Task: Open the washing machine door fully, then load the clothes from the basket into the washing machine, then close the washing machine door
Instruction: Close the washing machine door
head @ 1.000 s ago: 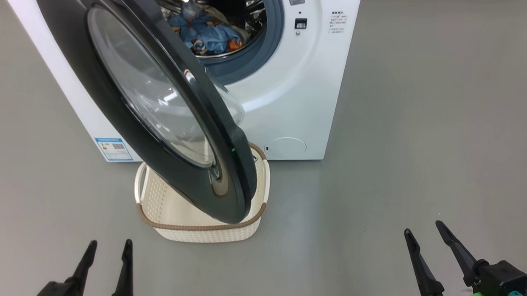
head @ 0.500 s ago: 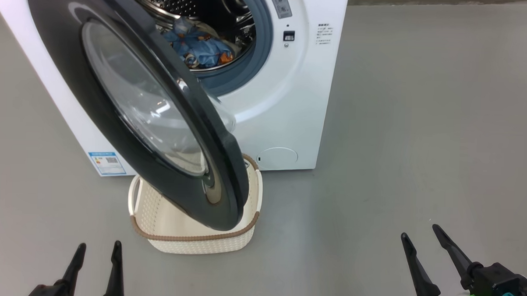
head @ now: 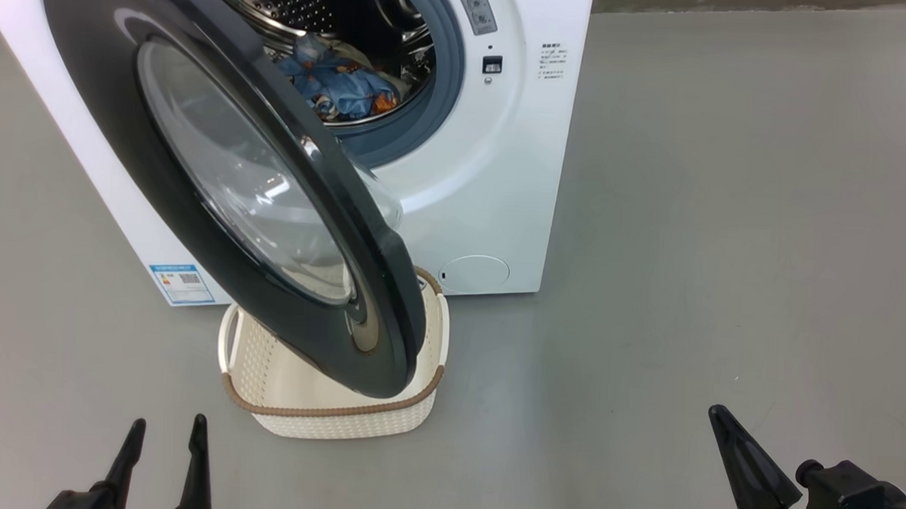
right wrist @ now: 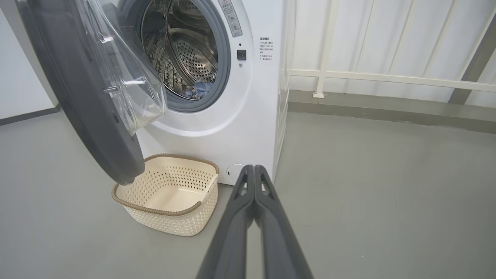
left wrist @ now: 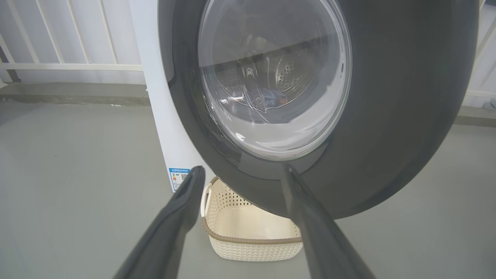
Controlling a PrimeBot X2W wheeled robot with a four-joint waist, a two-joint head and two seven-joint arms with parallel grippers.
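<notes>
The white washing machine (head: 493, 180) stands ahead with its black-rimmed door (head: 222, 186) swung open toward me, over the cream basket (head: 327, 419) on the floor. Blue clothes (head: 334, 85) with orange prints lie in the steel drum. The basket (right wrist: 166, 193) looks bare inside in the right wrist view. My left gripper (head: 164, 433) hovers open low at the left, short of the door (left wrist: 407, 116) and basket (left wrist: 252, 236). My right gripper (head: 718, 418) is shut on nothing at the lower right, its fingers (right wrist: 252, 172) pressed together and aimed at the machine's lower front corner (right wrist: 277, 155).
Grey floor (head: 725, 219) spreads to the right of the machine. A white railing (right wrist: 387, 77) on a low kerb runs behind it. A blue label sticker (head: 182, 283) sits low on the machine's left front, a round cover (head: 475, 272) low at its right.
My right gripper has shut from open. The head view has shifted slightly, so the machine sits a little lower and further left in it. The door, basket and clothes have not moved.
</notes>
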